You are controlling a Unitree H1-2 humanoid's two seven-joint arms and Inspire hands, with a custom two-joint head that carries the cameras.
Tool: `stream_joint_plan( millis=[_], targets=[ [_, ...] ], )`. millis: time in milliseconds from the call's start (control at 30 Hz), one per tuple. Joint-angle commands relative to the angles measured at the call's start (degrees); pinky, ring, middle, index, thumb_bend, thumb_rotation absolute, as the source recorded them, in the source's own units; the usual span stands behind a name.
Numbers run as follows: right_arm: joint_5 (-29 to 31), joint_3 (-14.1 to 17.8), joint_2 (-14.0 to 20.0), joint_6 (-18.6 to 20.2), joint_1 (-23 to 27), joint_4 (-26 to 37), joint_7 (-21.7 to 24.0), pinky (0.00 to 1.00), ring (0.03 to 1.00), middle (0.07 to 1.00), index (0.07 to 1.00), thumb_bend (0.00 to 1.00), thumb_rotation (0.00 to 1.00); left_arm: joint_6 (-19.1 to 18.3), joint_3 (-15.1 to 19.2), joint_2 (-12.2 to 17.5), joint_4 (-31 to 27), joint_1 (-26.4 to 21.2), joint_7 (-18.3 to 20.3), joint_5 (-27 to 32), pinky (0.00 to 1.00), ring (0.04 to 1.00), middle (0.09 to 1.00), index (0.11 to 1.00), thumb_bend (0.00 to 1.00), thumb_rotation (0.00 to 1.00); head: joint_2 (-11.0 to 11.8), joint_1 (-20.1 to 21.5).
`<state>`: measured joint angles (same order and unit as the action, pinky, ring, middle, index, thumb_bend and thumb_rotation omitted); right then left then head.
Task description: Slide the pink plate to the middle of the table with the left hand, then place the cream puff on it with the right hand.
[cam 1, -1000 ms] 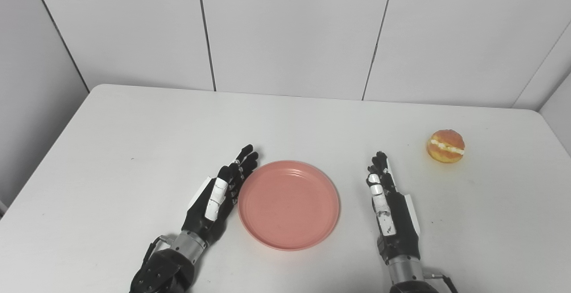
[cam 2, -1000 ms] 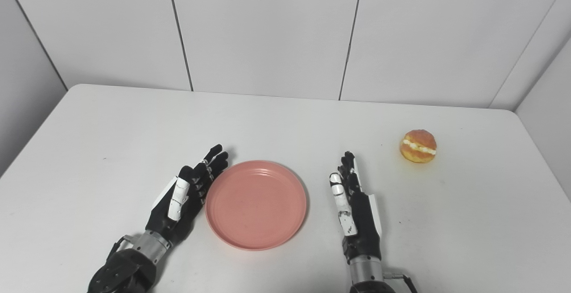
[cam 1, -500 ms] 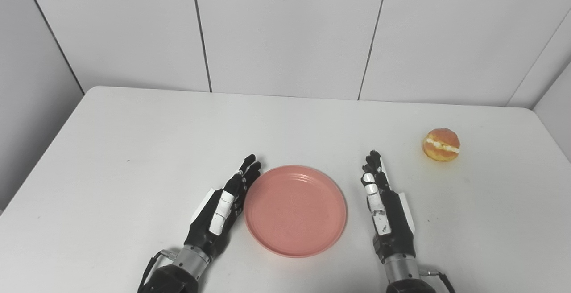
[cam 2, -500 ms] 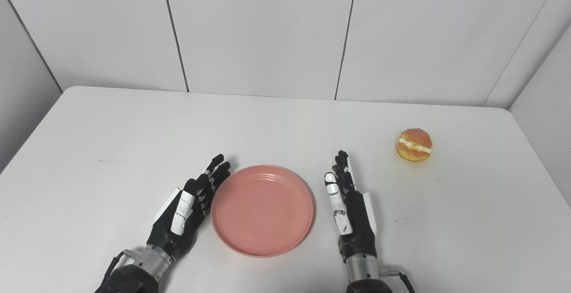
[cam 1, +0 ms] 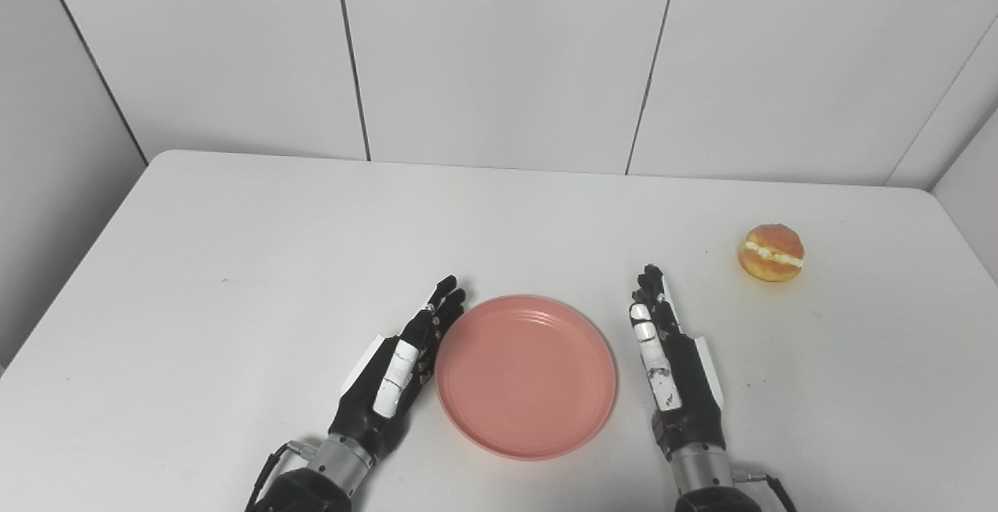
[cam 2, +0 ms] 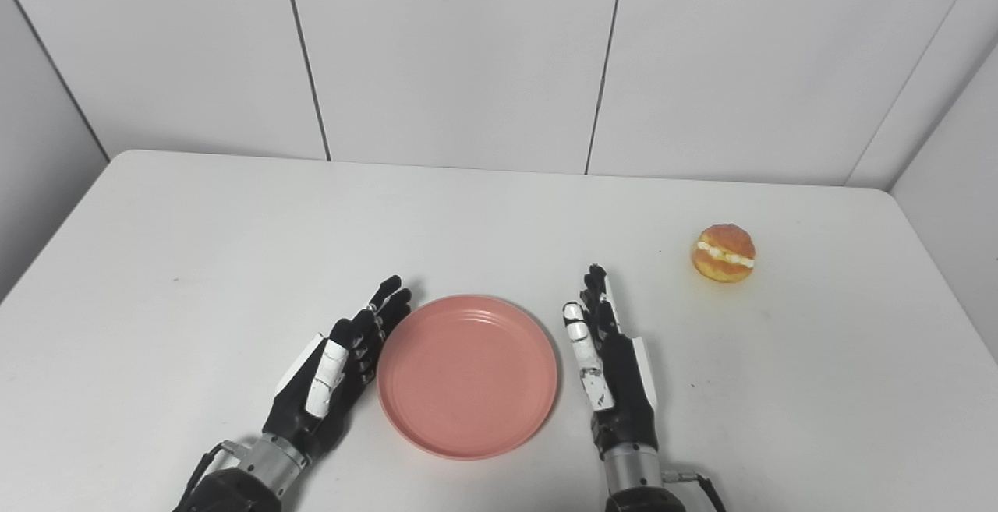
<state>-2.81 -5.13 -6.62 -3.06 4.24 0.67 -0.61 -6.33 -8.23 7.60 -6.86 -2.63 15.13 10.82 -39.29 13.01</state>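
2 open hands [cam 1: 394, 372] [cam 1: 674, 372] flank the pink plate [cam 1: 526, 376]; cream puff [cam 1: 771, 253] beyond right.

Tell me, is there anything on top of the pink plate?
No. The pink plate is bare; the cream puff sits apart on the table. What lies under the plate is hidden.

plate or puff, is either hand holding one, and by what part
Nothing is held. The left hand lies open against the plate rim; the right hand is open beside it; the puff sits alone.
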Motion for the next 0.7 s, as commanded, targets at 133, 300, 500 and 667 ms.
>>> stream_joint_plan(
  millis=[133, 300, 500, 667],
  targets=[
    [0.7, -0.12, -0.17, -0.47, 1.46, 1.91, 0.4, 1.0, 1.0, 1.0, 1.0, 0.65, 0.86, -0.91, -1.14, 0.22, -0.66, 0.65, 1.86, 0.56, 1.0, 1.0, 1.0, 1.0, 0.81, 1.0, 0.06, -0.05],
    [0.18, -0.15, -0.07, -0.6, 1.51, 1.91, 0.12, 1.0, 1.0, 1.0, 1.0, 0.65, 0.87, 0.49, -0.55, -0.7, -0.22, 0.8, -0.38, -1.59, 1.0, 1.0, 1.0, 1.0, 0.83, 1.0, -0.24, -0.17],
    [0.55, 0.26, -0.26, -0.67, 1.5, 2.22, -0.09, 1.0, 0.995, 0.994, 0.995, 0.64, 0.86, 5.49, 1.61, -3.42, 2.65, 0.99, -4.06, -3.68, 1.0, 1.0, 1.0, 1.0, 0.83, 1.0, -0.45, -0.48],
    [0.29, 0.65, -0.16, -1.5, 1.95, 2.07, -0.46, 1.0, 0.989, 0.989, 0.985, 0.65, 0.85, 9.5, 2.78, -4.64, 5.66, 0.68, -5.27, -4.81, 1.0, 1.0, 1.0, 1.0, 0.84, 1.0, -0.49, -0.43]
  ],
)
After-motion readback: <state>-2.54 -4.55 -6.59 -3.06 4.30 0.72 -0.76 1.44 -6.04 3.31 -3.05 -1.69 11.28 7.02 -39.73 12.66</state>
